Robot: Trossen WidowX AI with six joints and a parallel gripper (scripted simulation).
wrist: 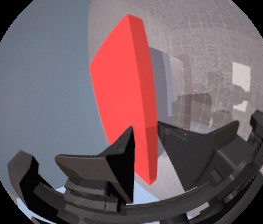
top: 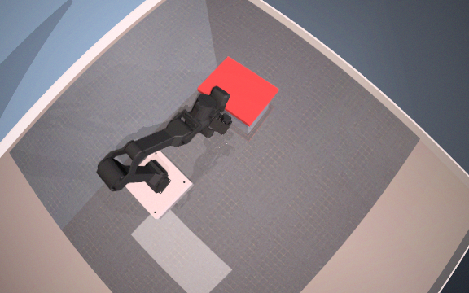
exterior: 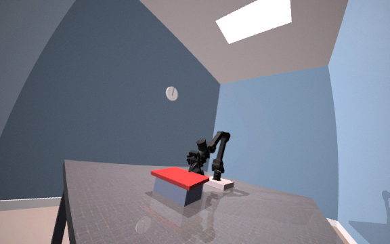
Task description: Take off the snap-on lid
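Note:
The red lid (top: pixel 244 85) (exterior: pixel 178 176) (wrist: pixel 119 75) sits over the top of the blue-grey storage box (top: pixel 257 120) (exterior: pixel 169 191) (wrist: pixel 163 80) and is tilted, its edge at the gripper raised. The box stands upright on the table. My gripper (top: pixel 228 118) (wrist: pixel 144 127) is shut on the lid's edge at the side facing the arm's base. In the wrist view one finger is against the lid's top face and the other is on its underside. In the exterior view the fingertips are hidden behind the lid.
The arm's pale base plate (top: pixel 175 189) (exterior: pixel 228 186) stands on the table (top: pixel 300 163) (exterior: pixel 114 190) on the gripper's side of the box. A pale rectangular patch (top: pixel 183 252) shows on the table beside the base in the top view.

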